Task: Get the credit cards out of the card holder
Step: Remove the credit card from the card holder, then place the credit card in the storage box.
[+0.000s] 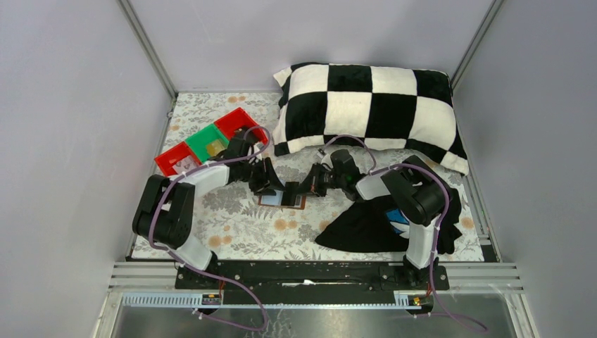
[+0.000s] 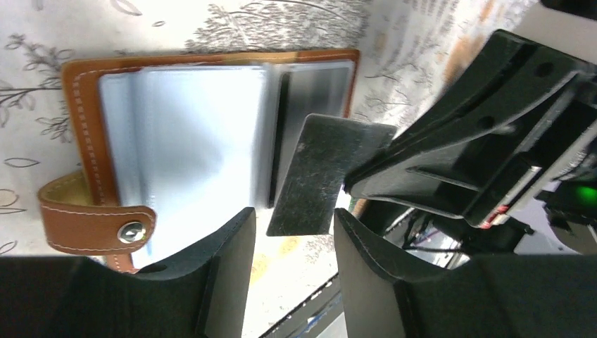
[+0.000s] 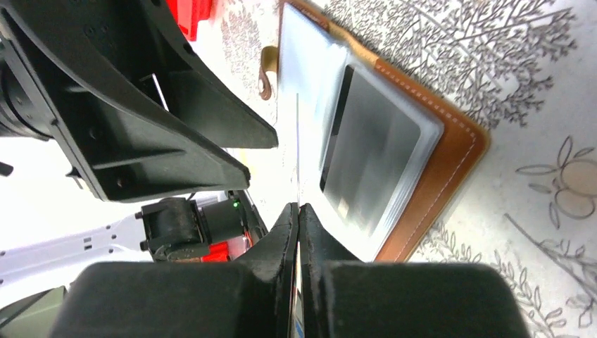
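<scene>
Card holder [image 1: 281, 199]: lay open and flat on the bench [image 1: 239, 225] between the two tools, brown rim outermost and clear sleeves facing up, so that the pockets were reachable from above.
Closure strap [image 2: 98, 218]: unsnapped and curled back over the rim, its snap end over a corner of the sleeves.
Credit card [image 2: 327, 176]: dark grey, held tilted above the sleeve half away from the strap. It appeared free of its pocket.
Right tool [image 3: 297, 218]: pressed together on one end of the credit card, which showed edge-on as a thin line in the right wrist view. Gripping at the end left the rest of the card free to slide out of a sleeve.
Remaining card [image 3: 373, 155]: dark, seated in a sleeve. Task judged part done.
Left tool [image 2: 288, 267]: spread and empty, above the holder, its fingers lined up with the free end of the held card. This position was judged suited to taking the card's free end from the right tool. Contact could not be confirmed.
Trays [image 1: 169, 158]: red and green, behind the left arm, well apart from the holder.
</scene>
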You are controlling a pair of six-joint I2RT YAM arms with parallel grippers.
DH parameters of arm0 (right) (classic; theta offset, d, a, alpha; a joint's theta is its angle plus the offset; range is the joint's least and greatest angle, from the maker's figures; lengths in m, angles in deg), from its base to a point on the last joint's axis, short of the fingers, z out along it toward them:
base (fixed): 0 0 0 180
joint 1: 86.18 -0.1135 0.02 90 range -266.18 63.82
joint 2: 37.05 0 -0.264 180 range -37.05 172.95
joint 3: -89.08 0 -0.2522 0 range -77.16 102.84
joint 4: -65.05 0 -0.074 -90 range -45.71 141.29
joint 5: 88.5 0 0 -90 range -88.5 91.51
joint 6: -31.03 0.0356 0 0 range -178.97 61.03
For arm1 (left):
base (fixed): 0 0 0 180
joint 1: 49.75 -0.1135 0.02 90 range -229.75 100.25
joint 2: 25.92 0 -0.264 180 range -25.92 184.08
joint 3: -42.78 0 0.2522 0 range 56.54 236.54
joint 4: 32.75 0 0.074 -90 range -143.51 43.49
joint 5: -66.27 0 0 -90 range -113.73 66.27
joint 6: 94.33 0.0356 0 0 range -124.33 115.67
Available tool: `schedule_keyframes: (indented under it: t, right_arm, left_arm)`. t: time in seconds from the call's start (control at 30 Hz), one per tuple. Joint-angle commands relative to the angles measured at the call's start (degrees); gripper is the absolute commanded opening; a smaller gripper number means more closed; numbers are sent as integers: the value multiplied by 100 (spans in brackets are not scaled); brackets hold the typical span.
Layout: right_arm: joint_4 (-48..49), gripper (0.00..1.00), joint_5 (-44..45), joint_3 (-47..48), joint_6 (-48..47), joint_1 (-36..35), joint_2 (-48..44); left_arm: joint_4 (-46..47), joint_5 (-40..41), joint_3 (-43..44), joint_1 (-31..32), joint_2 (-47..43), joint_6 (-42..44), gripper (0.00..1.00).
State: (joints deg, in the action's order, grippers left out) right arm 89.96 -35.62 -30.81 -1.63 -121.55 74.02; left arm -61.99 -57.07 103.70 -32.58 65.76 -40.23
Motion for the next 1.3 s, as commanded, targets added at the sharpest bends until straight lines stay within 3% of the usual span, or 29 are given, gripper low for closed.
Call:
schedule_keyframes:
  t: [0.0,0.3,0.43,0.8,0.83,0.87,0.93,0.97,1.0,1.07,1.27]
  right_arm:
    - [631,0,-272,-264,-138,49,-384]
    - [2228,0,-942,-423,546,43,-293]
    - [2458,0,-989,-404,663,46,-255]
    - [2385,0,-956,-373,708,41,-147]
    - [2282,0,-923,-358,693,47,-147]
    - [2153,11,-879,-339,645,46,-164]
    - [1774,49,-729,-324,454,51,-277]
    - [1519,61,-622,-309,310,56,-369]
    - [1186,67,-515,-280,128,56,-473]
    - [414,72,-244,-157,-358,63,-698]
    - [-1533,75,579,154,-1267,103,-1232]
  left_arm:
    - [-351,-924,408,-51,-193,574,51]
    - [-480,-1610,461,-84,-211,762,52]
    - [-324,-1742,391,-88,-292,654,49]
    - [-4,-1806,374,-162,-442,359,0]
    - [-68,-1762,409,-184,-471,367,0]
    - [-160,-1698,449,-221,-500,409,0]
    - [-476,-1473,630,-316,-576,526,0]
    - [-667,-1306,760,-364,-616,611,0]
    - [-950,-1088,941,-421,-649,704,0]
    - [-1576,-460,1370,-514,-668,846,0]
    - [-2937,2334,3201,-554,-126,815,0]
